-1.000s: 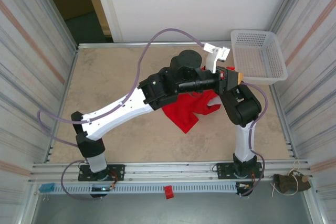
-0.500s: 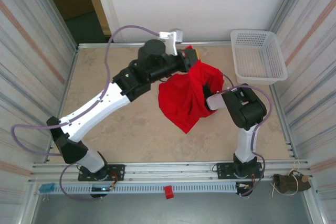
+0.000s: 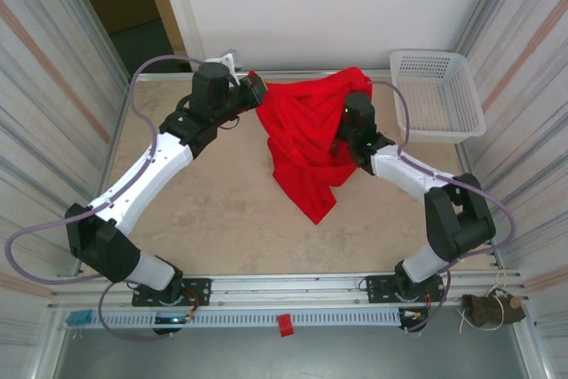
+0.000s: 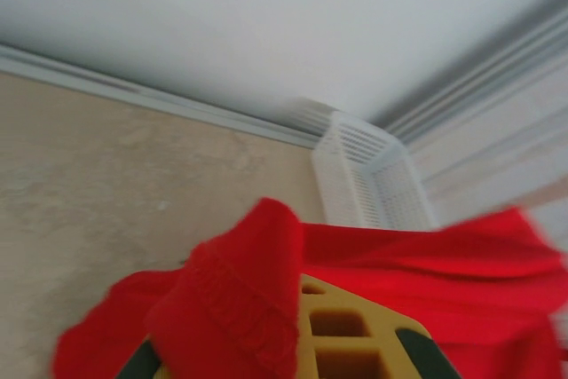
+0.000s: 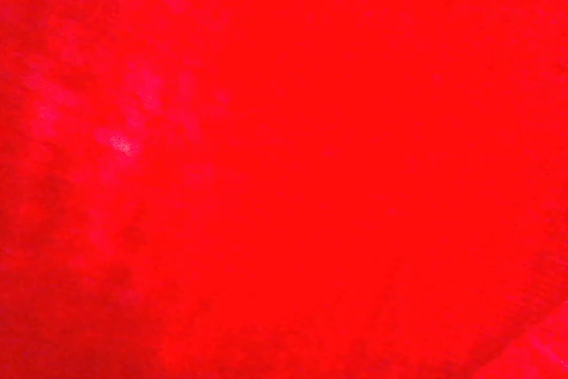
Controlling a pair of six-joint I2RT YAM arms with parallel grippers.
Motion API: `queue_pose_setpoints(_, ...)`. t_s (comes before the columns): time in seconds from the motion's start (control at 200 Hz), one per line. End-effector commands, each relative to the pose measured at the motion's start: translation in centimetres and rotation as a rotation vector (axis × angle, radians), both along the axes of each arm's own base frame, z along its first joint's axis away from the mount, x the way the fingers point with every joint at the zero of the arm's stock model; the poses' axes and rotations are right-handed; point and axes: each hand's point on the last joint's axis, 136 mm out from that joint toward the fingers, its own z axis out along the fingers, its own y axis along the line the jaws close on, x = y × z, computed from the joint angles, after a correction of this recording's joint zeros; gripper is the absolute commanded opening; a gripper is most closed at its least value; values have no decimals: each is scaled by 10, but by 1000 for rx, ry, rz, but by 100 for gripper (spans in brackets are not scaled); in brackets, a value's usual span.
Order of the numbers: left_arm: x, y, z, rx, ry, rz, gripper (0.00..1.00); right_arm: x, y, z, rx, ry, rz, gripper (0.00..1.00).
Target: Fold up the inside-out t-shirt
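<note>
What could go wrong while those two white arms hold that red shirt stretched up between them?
The left gripper pinches just a small fold of the bright red fabric t-shirt; if the arms pull apart, it might slip free. The cloth also drapes over the right arm near its wrist and could tangle. The white plastic lattice basket stands close by; a swinging sleeve could catch it.

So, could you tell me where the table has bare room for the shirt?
The widest bare patch of table lies at the near middle, between the left arm, the right arm and the hanging shirt. The far right is crowded: shirt, right arm and basket.
</note>
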Motion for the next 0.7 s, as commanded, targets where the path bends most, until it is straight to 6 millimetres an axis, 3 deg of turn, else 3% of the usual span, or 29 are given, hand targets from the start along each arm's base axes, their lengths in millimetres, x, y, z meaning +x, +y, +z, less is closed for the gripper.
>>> queue_pose_setpoints(0.0,12,25,-24,38,36,53,0,-19,0,52,-9,-99,62,0)
queue_pose_setpoints(0.15,36,60,-66,74,117,147,0,-30,-1,88,-40,-136,89,0)
queue_pose_setpoints(0.346,54,102,-106,29,215,247,0,-40,-8,91,-38,-119,87,0)
queue_pose_setpoints(0.536,65,119,-136,80,297,265,0,-53,-2,95,-33,-122,114,0)
queue_pose_setpoints(0.696,68,120,-136,105,290,247,0,-43,-8,99,-45,-124,86,0)
